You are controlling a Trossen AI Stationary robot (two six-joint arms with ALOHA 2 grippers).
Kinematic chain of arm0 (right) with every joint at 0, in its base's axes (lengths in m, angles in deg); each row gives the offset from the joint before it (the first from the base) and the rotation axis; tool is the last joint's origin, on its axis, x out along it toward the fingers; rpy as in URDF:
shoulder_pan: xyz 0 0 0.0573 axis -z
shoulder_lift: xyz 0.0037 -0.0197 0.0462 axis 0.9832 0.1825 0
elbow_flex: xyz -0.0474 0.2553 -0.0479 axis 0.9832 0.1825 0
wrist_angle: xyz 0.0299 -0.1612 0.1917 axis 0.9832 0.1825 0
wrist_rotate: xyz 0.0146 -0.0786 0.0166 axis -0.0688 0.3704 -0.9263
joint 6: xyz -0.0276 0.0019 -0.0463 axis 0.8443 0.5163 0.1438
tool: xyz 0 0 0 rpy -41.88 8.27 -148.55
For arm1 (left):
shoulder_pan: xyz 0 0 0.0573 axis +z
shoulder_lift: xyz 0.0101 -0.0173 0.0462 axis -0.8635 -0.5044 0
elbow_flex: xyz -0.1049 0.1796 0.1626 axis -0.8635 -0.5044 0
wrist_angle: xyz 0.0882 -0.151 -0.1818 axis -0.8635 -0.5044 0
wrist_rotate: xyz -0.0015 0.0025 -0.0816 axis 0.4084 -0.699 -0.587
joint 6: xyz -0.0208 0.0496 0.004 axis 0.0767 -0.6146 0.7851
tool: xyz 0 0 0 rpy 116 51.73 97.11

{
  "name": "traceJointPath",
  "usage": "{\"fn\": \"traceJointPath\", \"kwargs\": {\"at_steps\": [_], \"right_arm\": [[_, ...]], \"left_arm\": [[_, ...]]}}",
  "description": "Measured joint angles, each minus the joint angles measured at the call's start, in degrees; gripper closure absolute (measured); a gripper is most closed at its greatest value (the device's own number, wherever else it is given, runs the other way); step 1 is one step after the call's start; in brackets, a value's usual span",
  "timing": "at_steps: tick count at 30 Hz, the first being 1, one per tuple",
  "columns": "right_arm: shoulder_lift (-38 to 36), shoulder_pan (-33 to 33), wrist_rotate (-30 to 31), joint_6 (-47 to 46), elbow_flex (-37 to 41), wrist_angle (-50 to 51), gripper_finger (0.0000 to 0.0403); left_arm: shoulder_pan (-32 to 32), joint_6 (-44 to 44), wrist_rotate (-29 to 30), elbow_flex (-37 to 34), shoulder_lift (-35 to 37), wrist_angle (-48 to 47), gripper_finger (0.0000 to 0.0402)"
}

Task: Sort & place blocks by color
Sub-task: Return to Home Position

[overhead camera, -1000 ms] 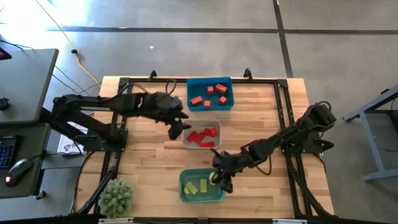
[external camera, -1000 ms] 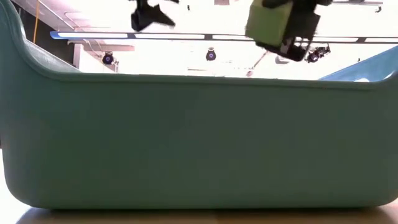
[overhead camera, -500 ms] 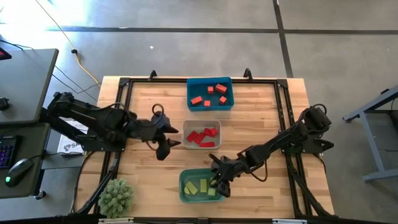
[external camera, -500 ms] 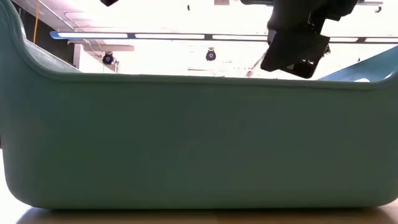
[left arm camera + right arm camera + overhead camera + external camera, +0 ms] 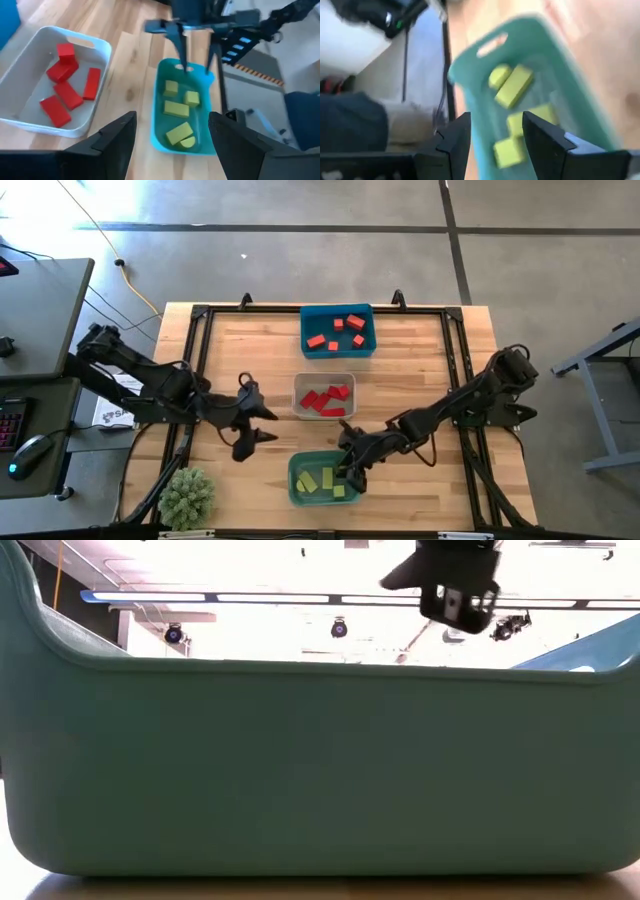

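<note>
- High view: no block lies loose on the desk (image 5: pixel 250 340). Three bins stand in a row across its middle.
  - The blue bin (image 5: pixel 303 330), by the edge away from the plant (image 5: pixel 187 498), holds red blocks (image 5: pixel 316 341).
  - The grey bin (image 5: pixel 324 376), at the centre, holds more red blocks (image 5: pixel 318 400).
  - The teal bin (image 5: pixel 293 480), by the plant-side edge, holds the yellow-green blocks (image 5: pixel 310 480).
  - The left pincer (image 5: pixel 262 427) hangs released and empty over bare wood, between the desk's left edge and the bins.
  - The right pincer (image 5: pixel 350 472) hangs over the right-hand side of the teal bin.
- Low view: the teal bin's wall fills the picture, so its contents are hidden. A dark pincer shows above the rim, carrying nothing. Going by the high view, it is the right one.
- Left wrist view: this arm's two fingers (image 5: pixel 115 142) stand wide apart with nothing between them. Beyond them red blocks lie together in the grey bin and the yellow-green ones in the teal bin, with no colour mixed into another. The right pincer's fingers stand parted above the teal bin.
- Right wrist view: its own fingers (image 5: pixel 452 142) are parted and grip nothing. Below them the teal bin holds only yellow-green blocks. As far as the pictures show, the sorting looks incomplete, with red blocks split between the blue and grey bins. What seems left is to bring the red blocks together in one bin.
</note>
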Motion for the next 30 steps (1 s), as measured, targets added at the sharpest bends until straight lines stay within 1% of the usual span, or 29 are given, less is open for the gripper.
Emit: {"fn": "traceJointPath", "kwargs": {"at_steps": [5,12,19,23,25,30], "right_arm": [[-2.17,2.22,4.74,0.35,0.00,-1.36,0.0238],[-6.24,6.69,5.39,1.71,0.01,-5.82,0.0238],[-10.28,10.73,5.56,2.11,0.00,-14.06,0.0237],[-11.57,11.65,5.58,5.70,0.00,-20.95,0.0237],[-11.67,11.92,6.62,7.65,0.00,-24.33,0.0238],[-12.07,12.32,11.06,10.88,0.00,-28.89,0.0237]], "left_arm": [[-0.51,0.06,-0.06,-7.73,5.56,5.73,0.0163],[-0.44,-1.91,0.06,-19.13,17.65,12.30,0.0163],[1.63,-5.24,0.06,-30.85,31.55,17.03,0.0163],[3.44,-6.33,0.00,-38.10,38.63,21.42,0.0163],[4.03,-7.20,-0.20,-41.29,41.85,23.30,0.0163],[5.03,-9.95,-0.42,-47.22,50.15,23.47,0.0163]]}}
